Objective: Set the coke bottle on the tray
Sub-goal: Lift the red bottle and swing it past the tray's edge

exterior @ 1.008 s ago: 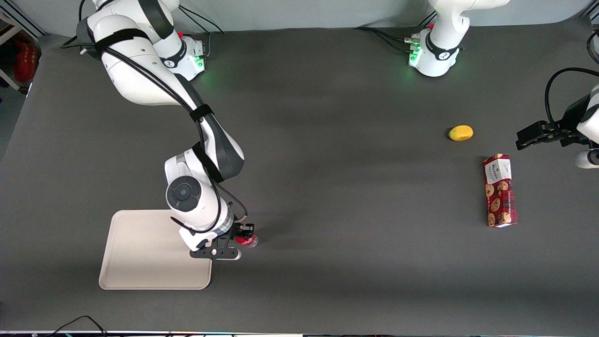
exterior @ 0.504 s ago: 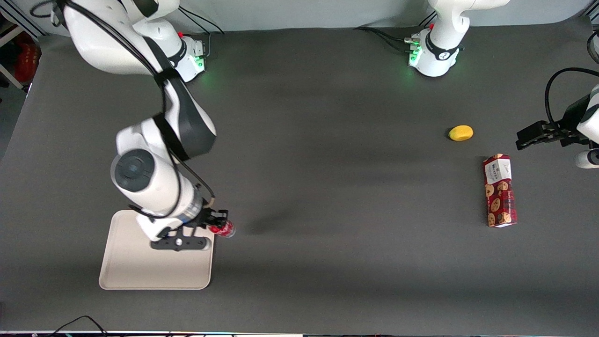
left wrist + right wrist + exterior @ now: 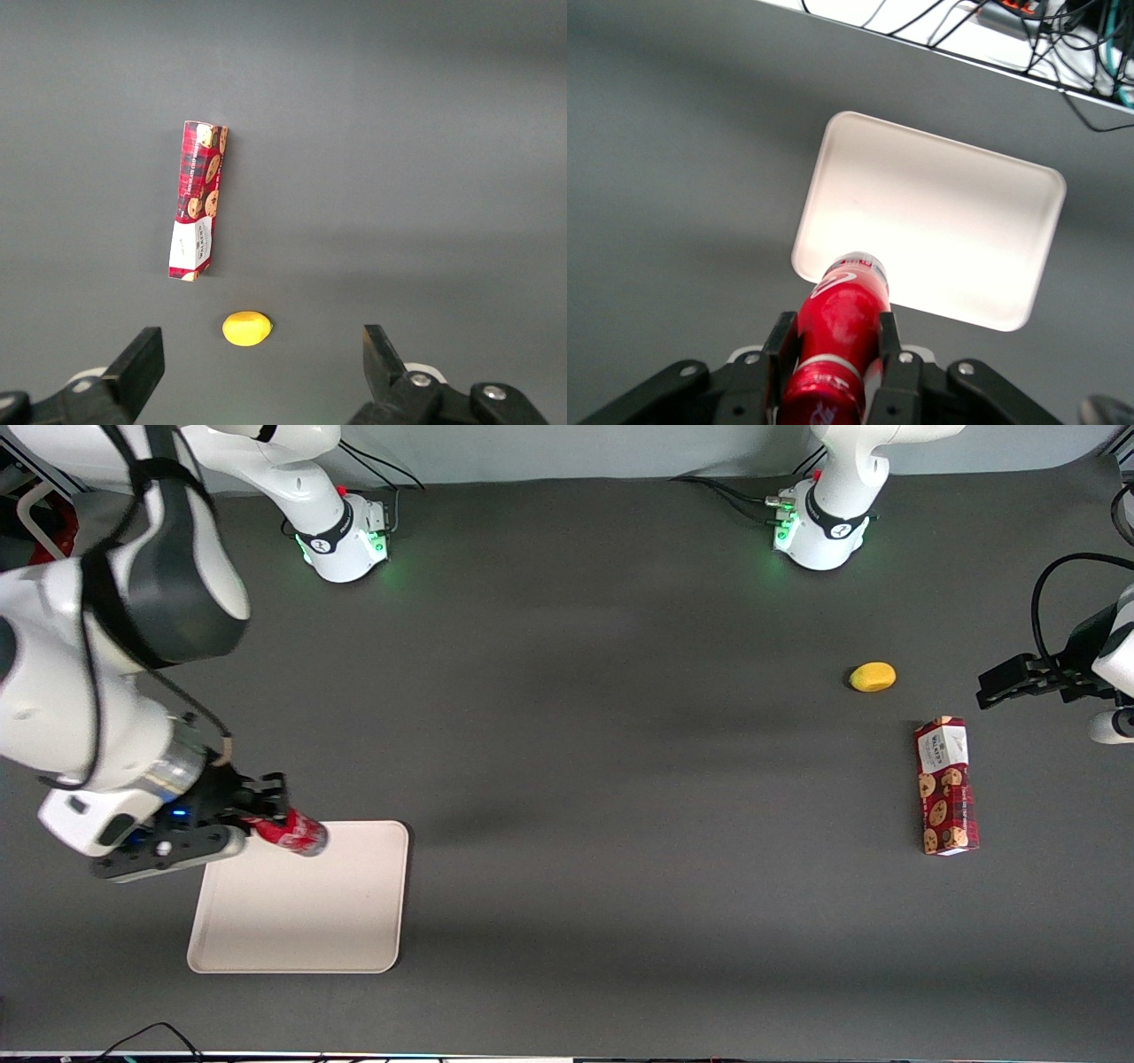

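My right gripper (image 3: 264, 812) is shut on the coke bottle (image 3: 292, 833), a small red bottle with white lettering, and holds it raised and nearly upright over the edge of the tray (image 3: 354, 921) that is farthest from the front camera. The right wrist view shows the coke bottle (image 3: 843, 314) clamped between both black fingers (image 3: 782, 347) of the gripper (image 3: 833, 341), its clear base pointing down at the beige tray (image 3: 948, 221) below. The tray is a large flat rectangle with rounded corners and a low rim, and nothing lies on it.
Toward the parked arm's end of the table lie a long red cookie box (image 3: 946, 786) and a small yellow fruit (image 3: 873, 677); the left wrist view shows the cookie box (image 3: 197, 200) and the fruit (image 3: 246, 328) too. Cables (image 3: 1063, 35) run along the table's edge near the tray.
The right arm has risen and swung toward its own end of the table, carrying the coke bottle from beside the tray's edge to above the tray's rim. The bottle now hangs higher.
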You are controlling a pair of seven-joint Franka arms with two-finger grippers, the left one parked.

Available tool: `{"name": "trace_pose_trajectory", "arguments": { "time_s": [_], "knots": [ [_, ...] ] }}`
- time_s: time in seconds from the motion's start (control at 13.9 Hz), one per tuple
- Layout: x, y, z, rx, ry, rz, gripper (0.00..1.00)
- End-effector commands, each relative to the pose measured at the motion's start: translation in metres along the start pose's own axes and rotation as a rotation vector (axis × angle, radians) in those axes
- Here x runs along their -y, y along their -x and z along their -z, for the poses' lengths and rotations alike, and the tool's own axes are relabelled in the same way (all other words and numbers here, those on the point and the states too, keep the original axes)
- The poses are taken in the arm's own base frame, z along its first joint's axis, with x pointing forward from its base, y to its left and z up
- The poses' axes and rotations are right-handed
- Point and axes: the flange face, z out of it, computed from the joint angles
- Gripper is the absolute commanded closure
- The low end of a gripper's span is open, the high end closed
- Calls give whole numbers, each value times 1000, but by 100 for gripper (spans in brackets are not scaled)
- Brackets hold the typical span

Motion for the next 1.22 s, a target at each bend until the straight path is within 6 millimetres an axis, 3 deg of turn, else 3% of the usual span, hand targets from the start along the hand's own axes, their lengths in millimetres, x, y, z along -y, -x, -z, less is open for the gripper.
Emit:
{"name": "trace_pose_trajectory", "arguments": {
  "time_s": [0.0,0.14,0.29,0.65,0.94,1.15],
  "knots": [
    [-55,15,-7,30,14,143,100],
    [-87,27,-28,65,-4,202,100],
    [-131,41,-46,60,-37,236,100],
    [-201,74,-126,19,-7,266,100],
    [-233,82,-166,18,3,224,100],
    [-238,81,-196,-3,-59,186,100]
  ]
}}
